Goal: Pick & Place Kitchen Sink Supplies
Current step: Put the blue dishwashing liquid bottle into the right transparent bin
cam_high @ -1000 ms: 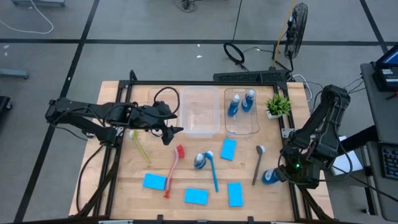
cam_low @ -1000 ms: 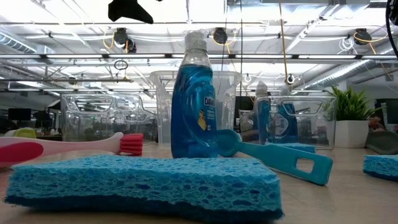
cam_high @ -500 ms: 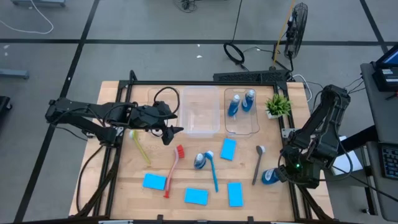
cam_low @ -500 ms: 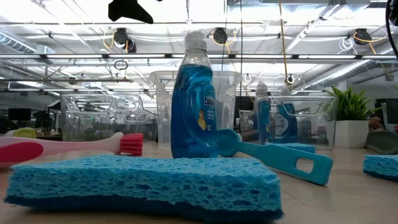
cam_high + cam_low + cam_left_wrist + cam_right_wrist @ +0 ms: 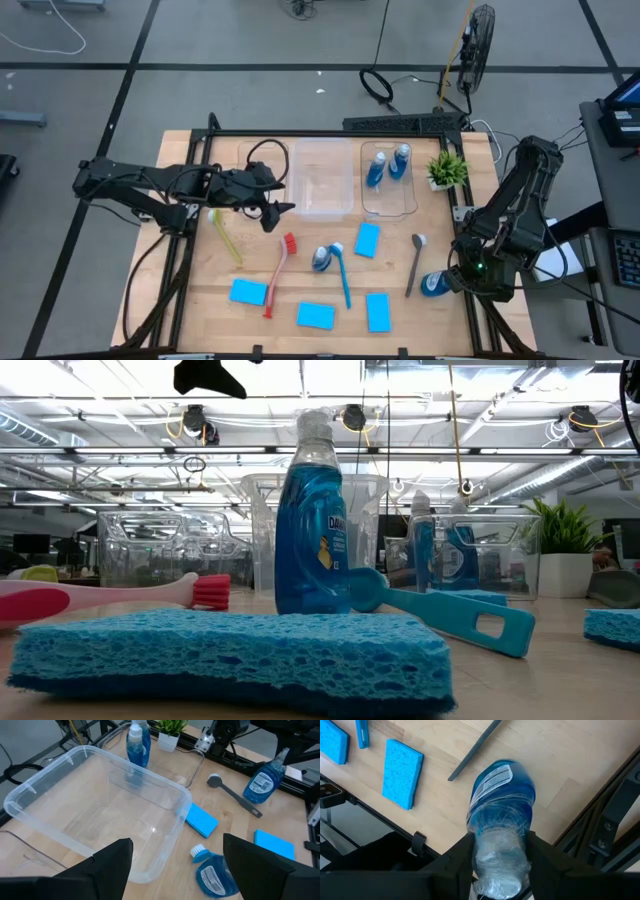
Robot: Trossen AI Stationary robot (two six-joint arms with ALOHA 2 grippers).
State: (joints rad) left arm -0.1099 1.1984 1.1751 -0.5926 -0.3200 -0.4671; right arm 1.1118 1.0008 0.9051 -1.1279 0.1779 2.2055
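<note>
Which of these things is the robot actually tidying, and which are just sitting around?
Being tidied: blue sponges, blue soap bottles, long-handled brushes.
Just there: potted plant, clear bins, floor fan.

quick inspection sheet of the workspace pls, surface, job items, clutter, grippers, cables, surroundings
surface: wooden table, dark frame around it.
job's things: four blue sponges loose on the wood; red brush, blue brush, yellow-green brush, grey brush lying flat; two bottles in the right bin, one bottle mid-table, one at the right edge.
clutter: potted plant; empty middle bin.
grippers: left gripper open above the table near the bins; right gripper around the edge bottle.
cables: cable loops on the floor behind the table.
surroundings: fan on the floor, grey hard floor.
</note>
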